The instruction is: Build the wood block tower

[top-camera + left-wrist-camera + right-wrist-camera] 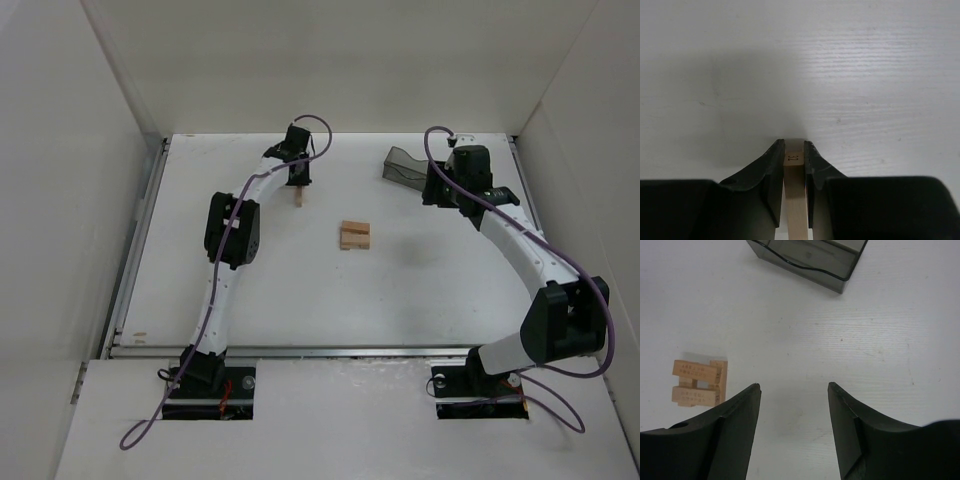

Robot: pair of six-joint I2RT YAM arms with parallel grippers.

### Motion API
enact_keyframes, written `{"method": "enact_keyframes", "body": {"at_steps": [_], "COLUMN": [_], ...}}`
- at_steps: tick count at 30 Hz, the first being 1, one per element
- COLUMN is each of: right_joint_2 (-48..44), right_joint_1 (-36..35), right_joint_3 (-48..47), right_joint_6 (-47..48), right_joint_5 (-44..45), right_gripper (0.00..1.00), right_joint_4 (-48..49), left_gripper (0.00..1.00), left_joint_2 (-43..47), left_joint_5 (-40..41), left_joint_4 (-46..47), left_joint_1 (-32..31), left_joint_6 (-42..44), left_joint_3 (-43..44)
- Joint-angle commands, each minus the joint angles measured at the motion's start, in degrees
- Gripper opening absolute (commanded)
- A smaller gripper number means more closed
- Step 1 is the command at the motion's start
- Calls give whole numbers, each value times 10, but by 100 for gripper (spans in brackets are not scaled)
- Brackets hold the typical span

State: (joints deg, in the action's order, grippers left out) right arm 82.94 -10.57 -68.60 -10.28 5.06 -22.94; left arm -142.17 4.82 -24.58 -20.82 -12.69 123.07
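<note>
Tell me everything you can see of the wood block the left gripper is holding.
The wood block is a plain, light tan bar with small dark digits printed on its end face. The left gripper is shut on it, clamping its two long sides. It points downward, apart from the tower, to its left in the top view.

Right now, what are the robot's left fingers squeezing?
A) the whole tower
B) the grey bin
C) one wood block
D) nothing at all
C: in the left wrist view the left fingers are shut tight on a single tan wood block standing between them.
</note>
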Motion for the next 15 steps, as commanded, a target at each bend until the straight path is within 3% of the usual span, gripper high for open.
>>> {"method": "enact_keyframes", "body": {"at_steps": [1,8,15], "right_joint_2": [-26,-71,-45], "right_joint_1": [3,3,-73], "right_joint_3": [-27,8,9], "right_joint_6": [13,43,-66], "right_joint_5": [-59,-216,-252], "right_gripper": [62,62,62], "right_joint_4": [11,103,214], "left_gripper": [0,0,0], "left_joint_2": [52,136,215], "left_joint_5": [-82,-214,-270], "left_joint_4": [-39,-20,32], "left_joint_1": [-1,-1,-1], "left_joint_6": [-1,-35,-131], "left_joint_3": [-3,15,-9]}}
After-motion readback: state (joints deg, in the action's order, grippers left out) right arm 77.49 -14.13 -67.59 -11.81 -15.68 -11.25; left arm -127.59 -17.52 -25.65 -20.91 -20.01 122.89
